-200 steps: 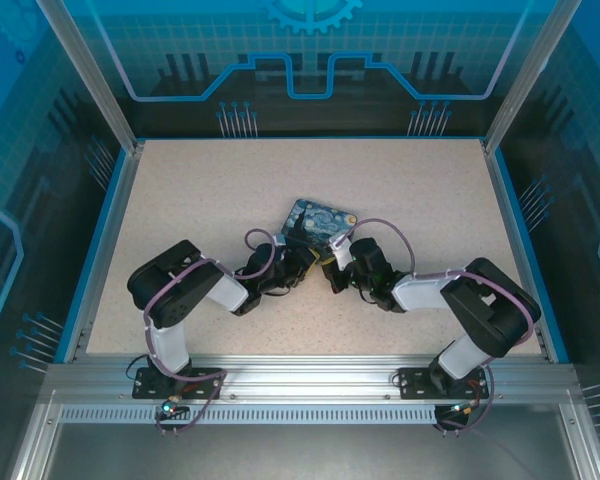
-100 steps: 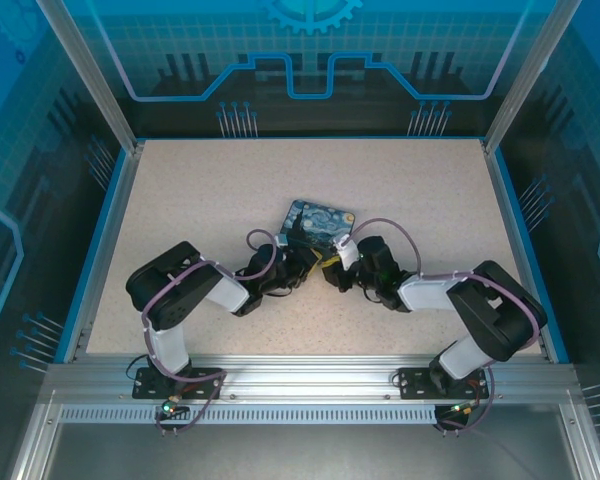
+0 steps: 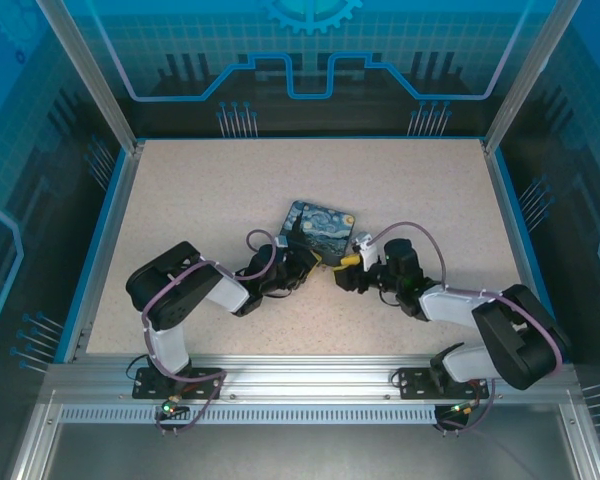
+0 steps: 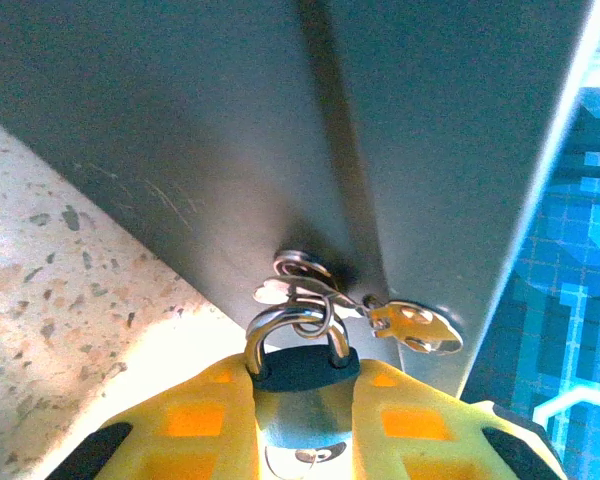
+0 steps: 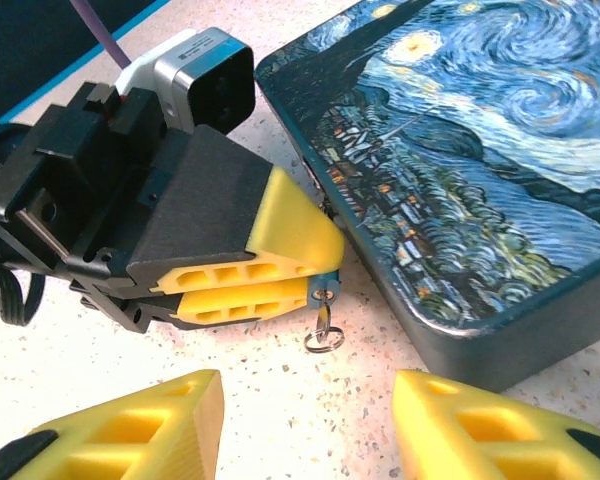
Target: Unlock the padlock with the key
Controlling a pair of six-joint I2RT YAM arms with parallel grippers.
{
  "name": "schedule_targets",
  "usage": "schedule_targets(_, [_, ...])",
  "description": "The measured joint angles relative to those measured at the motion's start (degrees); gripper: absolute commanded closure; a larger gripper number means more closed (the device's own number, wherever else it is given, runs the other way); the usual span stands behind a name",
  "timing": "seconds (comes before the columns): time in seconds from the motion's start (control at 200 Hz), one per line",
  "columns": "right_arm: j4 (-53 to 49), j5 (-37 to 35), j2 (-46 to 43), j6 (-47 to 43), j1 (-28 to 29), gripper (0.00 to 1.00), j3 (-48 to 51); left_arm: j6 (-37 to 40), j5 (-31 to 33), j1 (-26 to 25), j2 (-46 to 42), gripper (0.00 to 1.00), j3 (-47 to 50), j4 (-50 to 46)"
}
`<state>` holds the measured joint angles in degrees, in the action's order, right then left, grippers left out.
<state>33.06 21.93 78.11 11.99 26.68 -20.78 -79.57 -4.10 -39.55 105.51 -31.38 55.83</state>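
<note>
Right gripper [image 5: 310, 430] has pulled back toward its own side since a second ago and let its jaws come apart; it was pinched together right up against the other claw, and now it hangs wide with nothing in it. Left gripper [image 5: 315, 268] hasn't budged: clamped on the padlock [image 4: 300, 372], body squeezed between the 2 yellow pads, shackle [image 4: 292, 325] poking out past the tips toward the side wall of the tin [image 5: 460, 160].

What looks like the key [image 4: 416, 328] is at the padlock's bottom, on the side away from the tin, with a ring [image 5: 323, 335] hanging from it. Can't tell if anything sits in the keyhole, too small and half hidden.

Handling-wise, my guess:
- padlock is stiff, dense little metal, slick sides, so the soft pads on the flat body are the right hold; it could still twist under turning force
- key is a thin, light sliver, floppy on its ring, easy to flick away or drop on the table [image 5: 260, 400]
- I'd take it by the flat head, across the 2 faces, leaving the blade free
</note>
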Motion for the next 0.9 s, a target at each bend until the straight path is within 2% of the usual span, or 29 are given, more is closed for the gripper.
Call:
schedule_targets(0.265, [1.7,5.9,7.9,3.5,0.1,0.68,-2.5,0.0,0.0,0.0,0.0,0.89,0.0,0.0])
schedule_targets(0.47, [2.9,5.6,11.2,5.3,0.8,0.77,-4.8,0.0,0.0,0.0,0.0,0.9,0.0,0.0])
schedule_targets(0.901, [3.0,2.9,14.8,5.6,2.6,0.85,-7.1,0.0,0.0,0.1,0.0,0.9,0.0,0.0])
